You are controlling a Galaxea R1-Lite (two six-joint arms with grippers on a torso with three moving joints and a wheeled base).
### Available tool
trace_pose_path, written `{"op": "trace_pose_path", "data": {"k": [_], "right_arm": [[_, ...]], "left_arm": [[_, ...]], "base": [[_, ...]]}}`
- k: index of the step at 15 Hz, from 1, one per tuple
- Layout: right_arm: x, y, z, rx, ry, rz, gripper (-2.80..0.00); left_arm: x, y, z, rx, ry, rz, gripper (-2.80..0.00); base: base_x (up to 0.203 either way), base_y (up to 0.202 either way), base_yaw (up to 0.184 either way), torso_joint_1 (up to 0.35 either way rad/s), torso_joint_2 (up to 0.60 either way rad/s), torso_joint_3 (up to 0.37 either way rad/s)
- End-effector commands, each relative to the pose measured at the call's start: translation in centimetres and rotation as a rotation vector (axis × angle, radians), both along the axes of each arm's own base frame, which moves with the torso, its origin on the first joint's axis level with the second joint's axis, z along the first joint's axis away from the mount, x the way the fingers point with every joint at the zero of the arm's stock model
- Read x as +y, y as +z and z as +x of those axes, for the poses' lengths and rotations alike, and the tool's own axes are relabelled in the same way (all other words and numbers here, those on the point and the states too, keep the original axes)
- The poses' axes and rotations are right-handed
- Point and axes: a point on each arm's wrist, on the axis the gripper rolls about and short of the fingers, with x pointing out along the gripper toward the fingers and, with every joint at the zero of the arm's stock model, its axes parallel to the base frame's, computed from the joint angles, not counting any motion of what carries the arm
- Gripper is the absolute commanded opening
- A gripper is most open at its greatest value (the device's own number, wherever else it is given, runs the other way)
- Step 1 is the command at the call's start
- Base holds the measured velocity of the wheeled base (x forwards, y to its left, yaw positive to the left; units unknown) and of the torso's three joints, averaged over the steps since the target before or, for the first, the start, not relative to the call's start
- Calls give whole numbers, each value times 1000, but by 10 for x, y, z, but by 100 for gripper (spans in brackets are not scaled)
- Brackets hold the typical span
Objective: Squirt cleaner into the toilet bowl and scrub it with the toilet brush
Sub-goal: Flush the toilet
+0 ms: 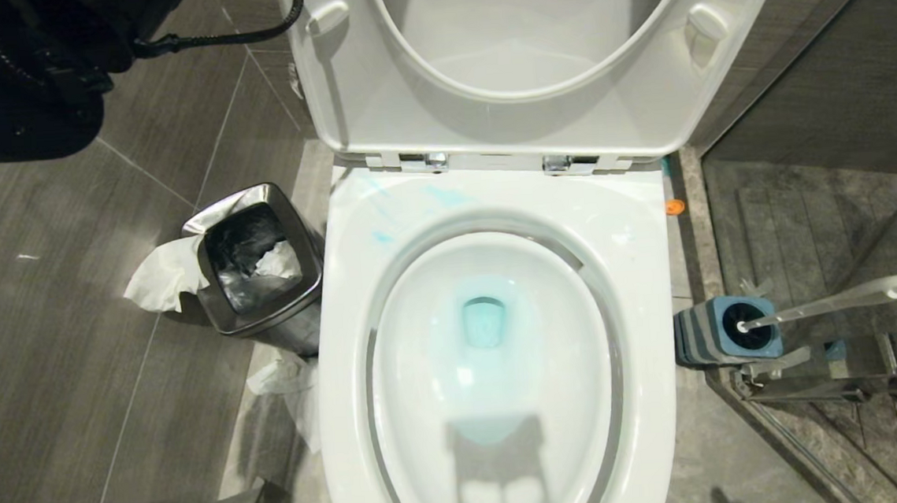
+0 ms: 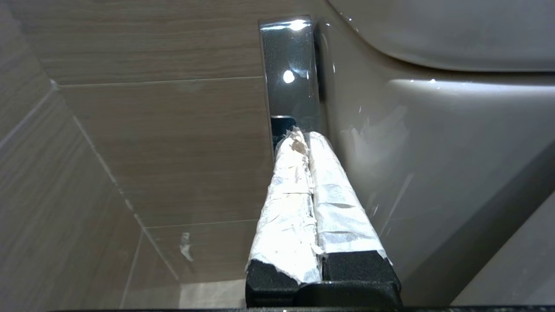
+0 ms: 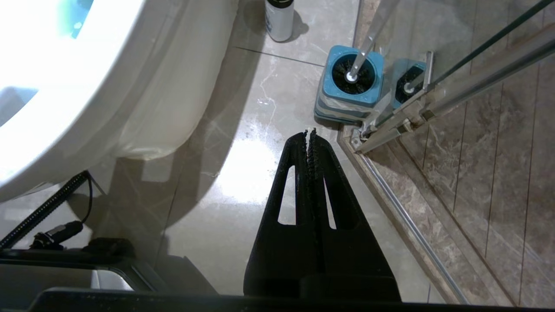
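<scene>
Beside the tank, left gripper (image 2: 303, 138) sits pressed together, empty, tips at a chrome flush lever (image 2: 288, 65). Cleaner (image 1: 485, 320) already in the toilet bowl (image 1: 484, 202), teal at the drain plus smears on rim. Brush (image 1: 831, 304) sits in its holder (image 1: 719, 335) on the robot's right, so scrubbing looks undone. Right gripper (image 3: 311, 138) parked w/ fingers together, above floor nr holder.

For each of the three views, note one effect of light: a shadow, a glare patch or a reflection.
Head view: a dark shadow falls across the near end of the toilet bowl. Left wrist view: a bright glint sits on the chrome plate ahead of the shut left tool. Right wrist view: glare whitens the floor tile, and the glass panel mirrors the blue holder.
</scene>
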Motion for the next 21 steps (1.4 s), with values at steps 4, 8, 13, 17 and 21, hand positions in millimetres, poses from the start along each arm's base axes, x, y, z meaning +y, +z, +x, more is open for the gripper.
{"op": "trace_pose_path", "data": {"k": [4, 8, 13, 17, 21], "right_arm": [[0, 0, 0, 0, 1, 0, -280], [0, 0, 0, 0, 0, 0, -280], [0, 0, 0, 0, 0, 0, -280], [0, 0, 0, 0, 1, 0, -280], [0, 0, 0, 0, 1, 0, -280]], "left_arm": [[-8, -15, 15, 31, 0, 14, -280], [-7, -13, 14, 22, 7, 20, -280], [2, 5, -4, -22, 13, 5, -280], [16, 28, -34, -61, 23, 0, -280], [32, 50, -72, -51, 17, 9, -280]], "base": [[0, 0, 0, 0, 0, 0], [0, 0, 0, 0, 0, 0], [0, 0, 0, 0, 0, 0], [0, 0, 0, 0, 0, 0], [0, 0, 0, 0, 0, 0]]}}
